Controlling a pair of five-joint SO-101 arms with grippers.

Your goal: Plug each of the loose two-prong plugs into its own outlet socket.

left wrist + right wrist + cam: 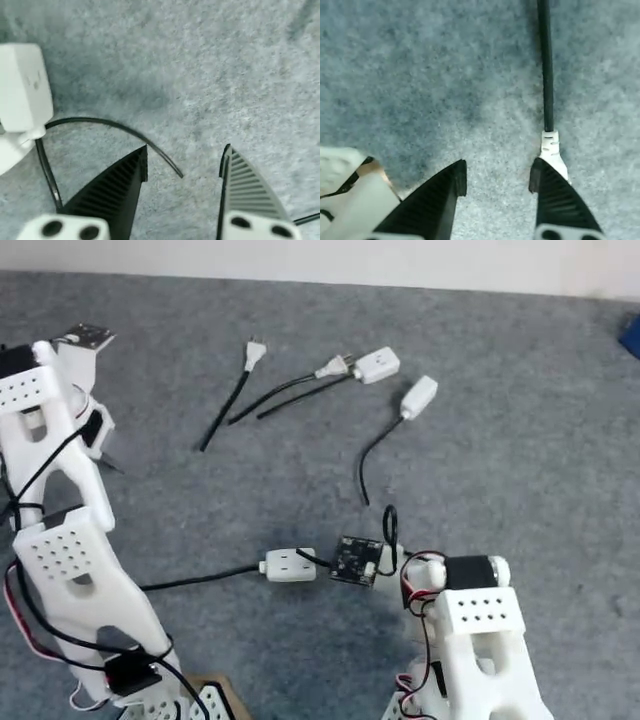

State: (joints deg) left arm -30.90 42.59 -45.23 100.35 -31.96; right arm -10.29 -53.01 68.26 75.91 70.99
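Left gripper [182, 160], ribbed black wedge fingers apart above fuzzy grey mat [225, 75], boxy white socket [22, 87] and thin curved cord [115, 127] nearby, right gripper [497, 175] likewise spread, ribbed white cord end [551, 147] just beside one fingertip, high view, loose plug [254, 353] at the mat's far side, second plug [333, 367] against a rounded socket [378, 364].

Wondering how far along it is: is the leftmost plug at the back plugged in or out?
Out. The plug lies on the grey mat with its prongs bare, apart from the nearest socket.
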